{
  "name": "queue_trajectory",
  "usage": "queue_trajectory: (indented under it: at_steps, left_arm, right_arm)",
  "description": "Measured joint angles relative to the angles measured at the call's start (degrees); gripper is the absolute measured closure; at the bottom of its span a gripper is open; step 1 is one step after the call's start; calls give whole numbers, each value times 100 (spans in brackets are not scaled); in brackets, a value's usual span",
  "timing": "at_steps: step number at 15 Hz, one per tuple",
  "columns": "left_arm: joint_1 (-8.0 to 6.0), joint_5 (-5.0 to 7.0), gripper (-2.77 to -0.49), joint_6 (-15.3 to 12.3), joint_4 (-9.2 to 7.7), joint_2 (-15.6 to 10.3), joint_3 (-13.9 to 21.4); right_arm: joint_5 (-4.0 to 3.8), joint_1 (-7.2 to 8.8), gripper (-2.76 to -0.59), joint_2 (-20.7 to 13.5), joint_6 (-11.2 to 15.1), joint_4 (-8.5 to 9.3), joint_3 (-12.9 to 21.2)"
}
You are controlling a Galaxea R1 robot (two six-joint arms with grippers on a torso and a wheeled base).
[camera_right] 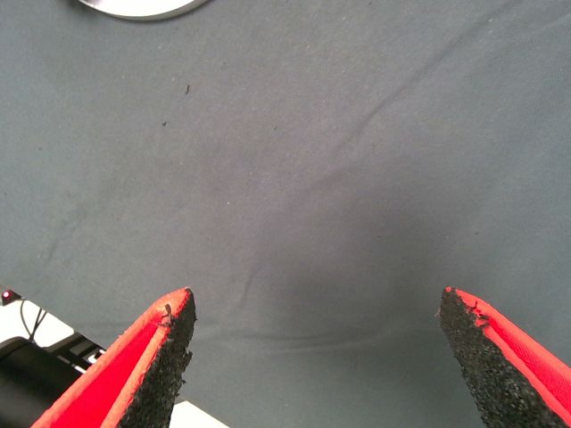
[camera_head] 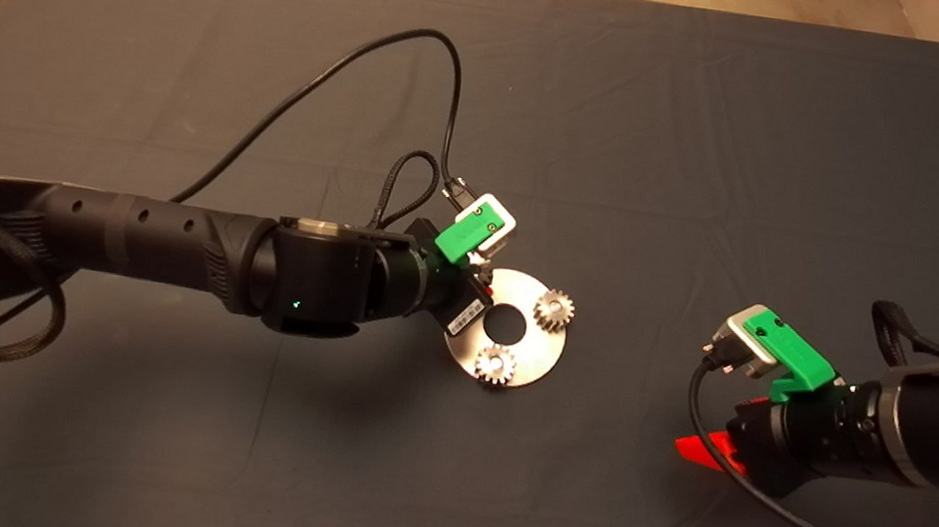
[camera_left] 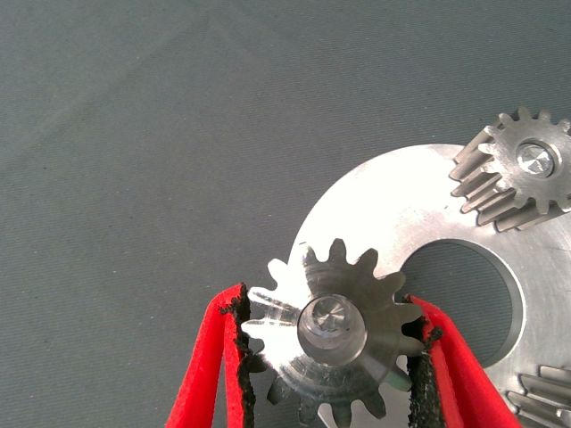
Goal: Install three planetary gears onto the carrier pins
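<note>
A: Where on the mat (camera_head: 722, 134)?

B: Near the centre: a flat, shiny round carrier disc (camera_head: 538, 347) with a wide central hole.

A: Loaded how?

B: Seen from the head camera, carried one small silver gear at 2 o'clock (camera_head: 554, 309) and another gear at 6 o'clock (camera_head: 496, 364), each with a bright pin end showing in its bore. Hid the 10 o'clock spot under the left arm.

A: And from the left wrist?

B: Showed the third gear (camera_left: 357, 357) near the disc's rim, steel-grey with blunt straight teeth, and a polished carrier pin (camera_left: 327, 319) filling its centre hole. Looked threaded onto that pin, though how deep could not be told.

A: Left gripper (camera_left: 330, 308)?

B: Reached in from 9 o'clock and clamped on the third gear, frayed black pads (camera_left: 241, 357) pressed against teeth on opposite sides.

A: Right gripper (camera_right: 317, 303)?

B: Hung over bare mat at 3 o'clock of the disc, well apart from it. Spread wide, gripped nothing, with only wrinkled cloth between the red fingers (camera_right: 161, 357) and a sliver of the disc's rim far beyond them.
</note>
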Motion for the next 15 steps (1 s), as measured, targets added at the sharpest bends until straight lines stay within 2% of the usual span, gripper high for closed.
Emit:
queue_trajectory:
  at_steps: [8,10,11,14,15]
  left_arm:
    - [22,-6,-75,-2,10,3,1]
    - [90,-9,-75,-5,41,4,1]
    - [160,-17,-75,-5,91,4,8]
    - [212,-10,-75,-5,263,54,6]
    - [212,-15,-75,-5,263,72,6]
  right_arm:
    - [0,-2,-202,-2,-17,0,2]
    - [0,0,-202,-2,-49,0,2]
    - [0,-2,-202,-2,-77,2,2]
    - [2,-2,-202,-2,-83,2,4]
    - [0,0,-202,-2,-84,2,4]
